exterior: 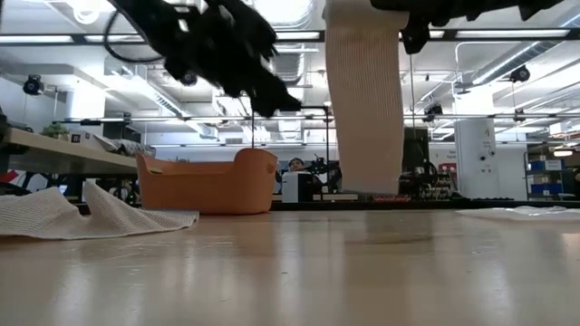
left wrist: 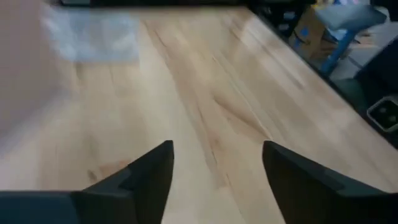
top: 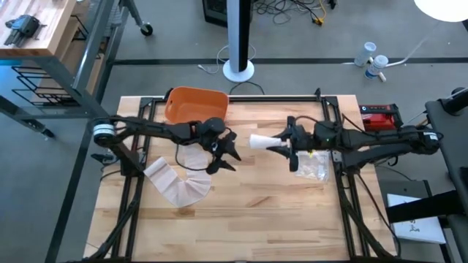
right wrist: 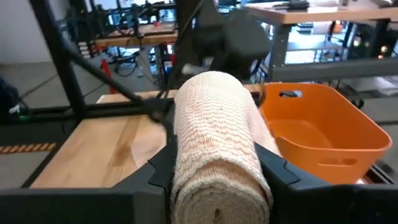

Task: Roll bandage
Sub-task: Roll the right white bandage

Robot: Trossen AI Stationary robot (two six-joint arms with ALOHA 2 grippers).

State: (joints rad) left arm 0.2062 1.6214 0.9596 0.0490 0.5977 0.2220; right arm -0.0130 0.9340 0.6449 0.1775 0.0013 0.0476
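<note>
High view: your right gripper (top: 281, 144) is gripping a rolled bandage (top: 262, 141) above mid-table; loose bandage (top: 177, 184) is lying left.
Left wrist: your left gripper (left wrist: 214, 177) is hanging spread, empty.
Right wrist: fingers (right wrist: 160, 168) are clamping the roll beside the orange bin (right wrist: 323, 127).

Table (top: 248, 197): pale wood planks, smooth, slight sheen w/ visible grain. Rolled bandage (right wrist: 214, 140): cream woven cloth, ribbed, rough, matt. Loose bandage strip (top: 179, 186): same crinkly cloth. Bin (right wrist: 317, 127): orange plastic, smooth, semi-matt. Bag (top: 313, 166): clear plastic film, shiny. Right gripper (right wrist: 214, 177) fingers (right wrist: 280, 177): black, matt plastic look.
</note>
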